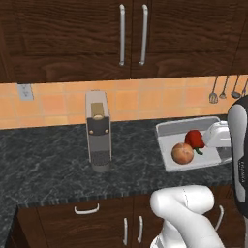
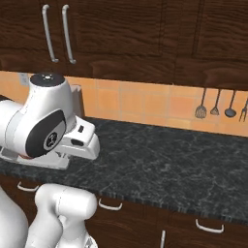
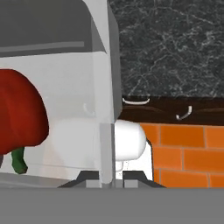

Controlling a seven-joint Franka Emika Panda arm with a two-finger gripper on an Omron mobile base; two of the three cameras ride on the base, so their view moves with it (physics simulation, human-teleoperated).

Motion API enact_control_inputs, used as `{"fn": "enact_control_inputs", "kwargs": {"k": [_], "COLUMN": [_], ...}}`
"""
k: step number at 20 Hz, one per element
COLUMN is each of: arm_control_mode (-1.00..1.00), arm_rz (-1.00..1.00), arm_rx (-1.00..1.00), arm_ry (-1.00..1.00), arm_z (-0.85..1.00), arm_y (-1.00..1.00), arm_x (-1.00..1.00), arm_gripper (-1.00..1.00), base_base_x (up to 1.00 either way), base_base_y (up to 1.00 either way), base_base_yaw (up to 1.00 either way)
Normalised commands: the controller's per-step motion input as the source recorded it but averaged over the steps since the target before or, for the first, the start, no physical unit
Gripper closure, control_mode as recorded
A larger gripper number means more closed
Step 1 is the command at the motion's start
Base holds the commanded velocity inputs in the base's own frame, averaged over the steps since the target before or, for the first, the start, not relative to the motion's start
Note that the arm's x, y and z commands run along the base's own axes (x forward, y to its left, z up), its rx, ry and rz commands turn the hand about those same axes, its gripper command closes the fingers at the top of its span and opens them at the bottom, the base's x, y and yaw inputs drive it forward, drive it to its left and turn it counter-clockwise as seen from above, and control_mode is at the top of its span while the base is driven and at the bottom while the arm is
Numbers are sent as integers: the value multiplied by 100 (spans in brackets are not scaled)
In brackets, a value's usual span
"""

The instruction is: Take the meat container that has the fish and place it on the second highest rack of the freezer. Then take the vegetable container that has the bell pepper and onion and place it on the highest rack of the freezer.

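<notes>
Flanking veg tray (image 1: 167, 145): coffee machine (image 1: 99, 130)

This is a home kitchen. Dark wooden wall cupboards (image 1: 97, 38) with long metal handles fill the top of the left base view, above an orange tiled backsplash (image 1: 140, 99). A black marbled countertop (image 1: 48, 164) crosses the middle, carrying a coffee machine (image 1: 98, 131). Ladles and spatulas (image 2: 215, 104) hang at the right of the right base view. Drawers (image 2: 193, 225) with curved pulls run along the bottom.
</notes>
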Motion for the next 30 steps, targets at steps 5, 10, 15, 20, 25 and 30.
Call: {"fn": "enact_control_inputs", "kwargs": {"k": [5, 10, 15, 20, 25, 30], "arm_control_mode": [100, 100, 100, 100, 100, 100], "arm_rz": [0, 0, 0, 0, 0, 0], "arm_rx": [0, 0, 0, 0, 0, 0], "arm_ry": [0, 0, 0, 0, 0, 0], "arm_z": [0, 0, 0, 0, 0, 0], "arm_y": [0, 0, 0, 0, 0, 0], "arm_x": [0, 0, 0, 0, 0, 0], "arm_gripper": [100, 100, 100, 100, 100, 100], "base_base_x": [-83, -68, 0, 0, -8, 0], "base_base_y": [0, -11, 0, 0, -5, -19], "base_base_yaw": [-17, -21, -66, -63, -57, -60]}}
